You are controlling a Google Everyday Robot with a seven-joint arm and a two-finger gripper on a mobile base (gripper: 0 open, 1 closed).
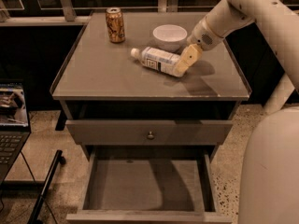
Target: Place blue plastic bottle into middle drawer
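The blue plastic bottle (158,60) lies on its side on the grey cabinet top (103,73), white cap pointing left. My gripper (188,59) hangs from the white arm on the right and sits at the bottle's base end, touching or just beside it. The middle drawer (145,181) is pulled out below, with a bare grey floor and nothing inside.
A gold-brown drink can (115,25) stands at the back left of the top. A white bowl (169,35) sits just behind the bottle. The drawer front with a round knob (150,135) is closed. A laptop (11,113) is at the left, and my white body (273,171) at the right.
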